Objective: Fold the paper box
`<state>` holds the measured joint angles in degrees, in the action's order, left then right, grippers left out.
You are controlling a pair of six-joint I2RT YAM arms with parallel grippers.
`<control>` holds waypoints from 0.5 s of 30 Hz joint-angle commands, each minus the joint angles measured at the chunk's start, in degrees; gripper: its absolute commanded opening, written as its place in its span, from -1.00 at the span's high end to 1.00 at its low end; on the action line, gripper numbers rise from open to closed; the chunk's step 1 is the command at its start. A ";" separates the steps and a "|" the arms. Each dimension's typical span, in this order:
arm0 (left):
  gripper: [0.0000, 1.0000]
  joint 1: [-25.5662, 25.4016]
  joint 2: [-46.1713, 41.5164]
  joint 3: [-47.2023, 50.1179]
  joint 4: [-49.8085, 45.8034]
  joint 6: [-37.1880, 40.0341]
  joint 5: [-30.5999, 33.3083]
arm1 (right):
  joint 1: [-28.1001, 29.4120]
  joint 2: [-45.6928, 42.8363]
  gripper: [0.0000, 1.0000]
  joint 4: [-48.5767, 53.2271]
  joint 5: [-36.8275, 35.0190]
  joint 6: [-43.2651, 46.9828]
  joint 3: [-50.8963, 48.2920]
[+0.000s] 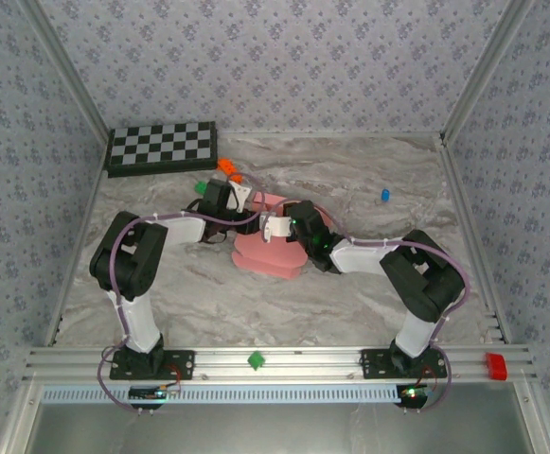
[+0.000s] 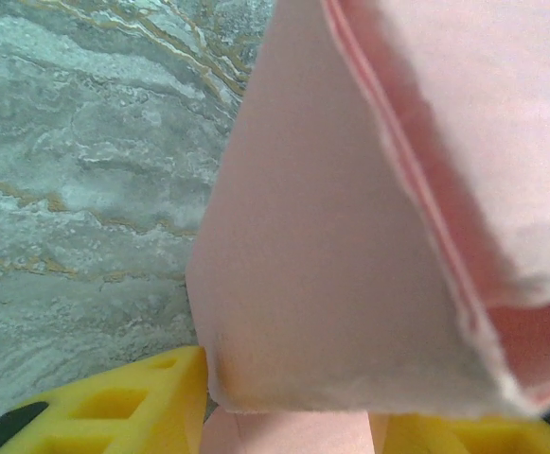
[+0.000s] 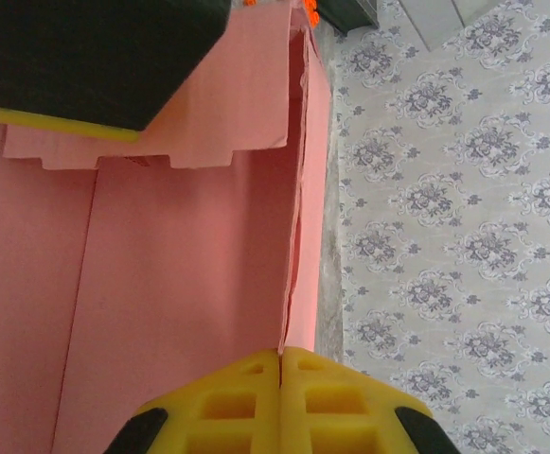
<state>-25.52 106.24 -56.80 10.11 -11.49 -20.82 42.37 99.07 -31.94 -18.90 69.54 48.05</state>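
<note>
Right fingers pinched shut on a thin upright wall of the paper box; left fingers stood apart around a pink flap, grip unclear. From above, the box lay midway across the table, bare marble open toward its near edge.

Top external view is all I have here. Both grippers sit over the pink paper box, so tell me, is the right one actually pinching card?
Observer: Looks so. The right gripper is shut, and the edge of a panel of the paper box, seen edge-on, runs straight into the seam between its fingers.
Operator: And the left?
Observer: The left gripper has its yellow fingers apart, with pink card filling the gap. Whether they press it, I cannot tell.
</note>
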 commanded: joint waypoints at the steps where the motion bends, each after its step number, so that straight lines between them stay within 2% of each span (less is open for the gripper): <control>1: 0.09 -0.32 -1.12 -0.34 3.21 -0.98 1.56 | 0.71 1.28 1.00 0.74 -0.03 0.54 0.39; 7: 0.19 -0.32 0.02 -1.74 4.42 -2.33 2.21 | 0.99 1.23 1.00 1.15 0.13 0.43 0.64; 15: 0.17 -0.58 0.07 -1.22 6.71 -3.58 4.95 | 1.25 1.80 1.00 1.37 0.17 0.04 0.89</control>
<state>-25.65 106.24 -56.82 13.21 -13.87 -17.37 42.92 99.44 -31.94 -18.90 69.52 48.05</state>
